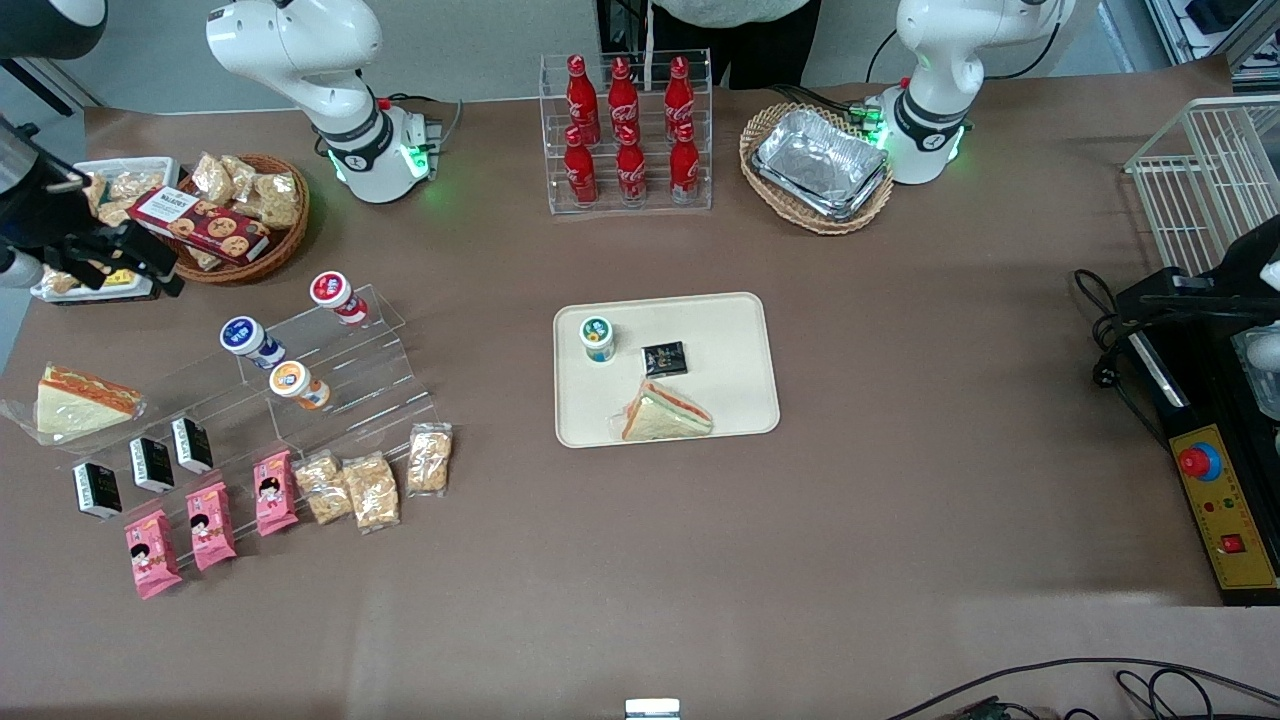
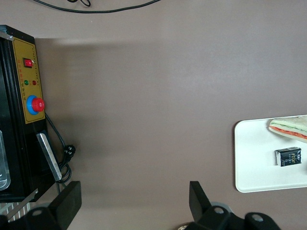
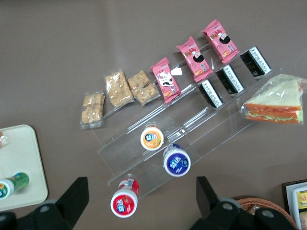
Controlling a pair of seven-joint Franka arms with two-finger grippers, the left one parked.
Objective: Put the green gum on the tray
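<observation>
Front view: I see the green gum on the tray, standing upright, long axis vertical, green lid facing up at the camera. It sits in the tray corner at about 10 o'clock from tray centre, inside the rim. Black packet is just beside it on the tray, not touching. Sandwich lies on the tray nearer the camera than both, at roughly 5 o'clock from the gum.

Gripper is well away at the working arm's end of the table, above the white snack bin next to the wicker basket. Nothing is between its fingers. In the right wrist view the two fingers are spread wide and empty, so I read the jaws as released. That view looks down on the clear stepped rack with the orange, blue and red canisters on it, and catches the gum at the tray edge, well apart from the gripper.

Left wrist view shows the tray's corner with the packet and sandwich; gum is out of frame there.
</observation>
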